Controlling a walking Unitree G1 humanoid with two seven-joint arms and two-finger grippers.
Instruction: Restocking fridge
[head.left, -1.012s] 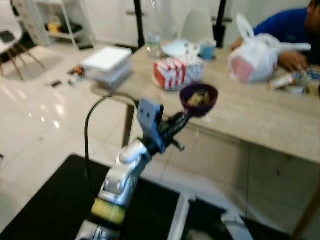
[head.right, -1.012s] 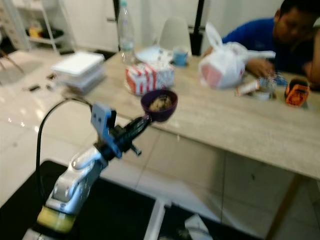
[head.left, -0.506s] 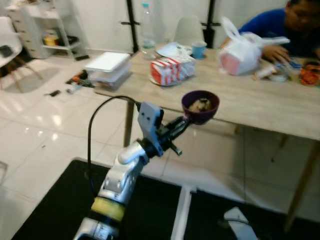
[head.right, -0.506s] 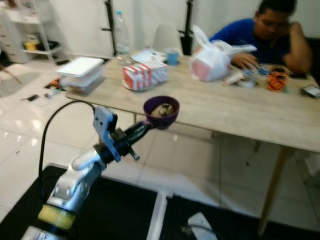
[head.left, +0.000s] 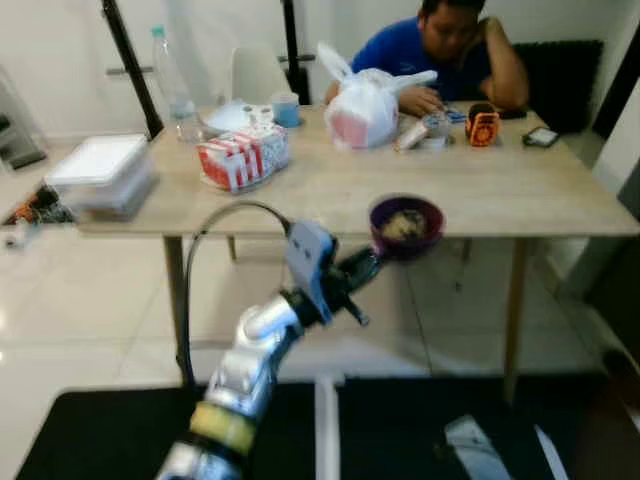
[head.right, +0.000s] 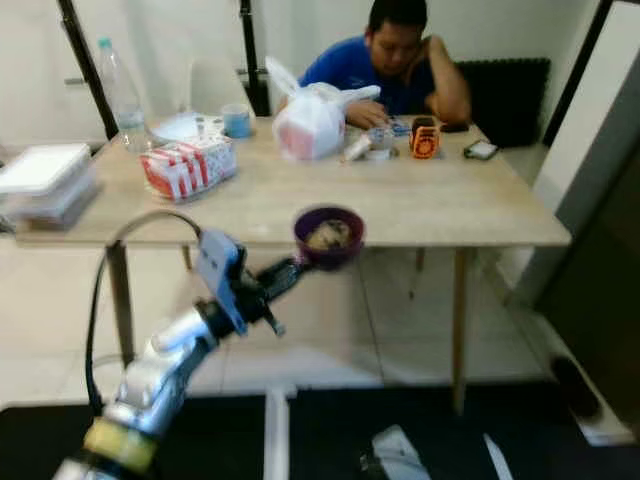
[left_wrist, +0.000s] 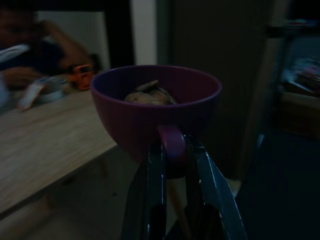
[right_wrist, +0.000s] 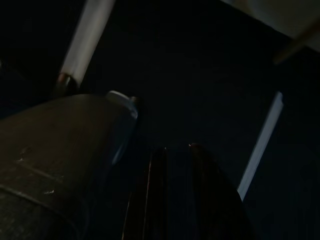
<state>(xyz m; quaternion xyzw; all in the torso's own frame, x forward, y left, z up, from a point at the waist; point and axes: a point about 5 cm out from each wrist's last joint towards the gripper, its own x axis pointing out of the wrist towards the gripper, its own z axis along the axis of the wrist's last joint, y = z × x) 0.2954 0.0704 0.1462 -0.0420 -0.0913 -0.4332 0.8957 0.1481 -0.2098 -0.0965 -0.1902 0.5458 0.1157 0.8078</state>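
Left eye view, left to right. One wooden table runs across the frame. On its left end: one white lidded container. Next, one clear water bottle standing upright near the far edge, then one red-and-white striped pack, with one small blue cup behind it. Centre of table: one tied white plastic bag. Right of the bag: one orange object and one dark phone, the two apart. One person in a blue top sits at the far side, head propped on one arm.

Left gripper: arm raised in front of the table's near edge, fingers closed on the handle of one purple bowl. Bowl is held upright in the air, higher than the table top, not resting on it. Left wrist view shows the handle pinched between both fingers, and a brownish food lump inside the bowl.

Floor: white tiles under the table, one black mat close to the camera.

Right wrist view: very dark. Right gripper hangs idle; the two fingers seem to lie close together with nothing between them, though the picture is too dim to be sure
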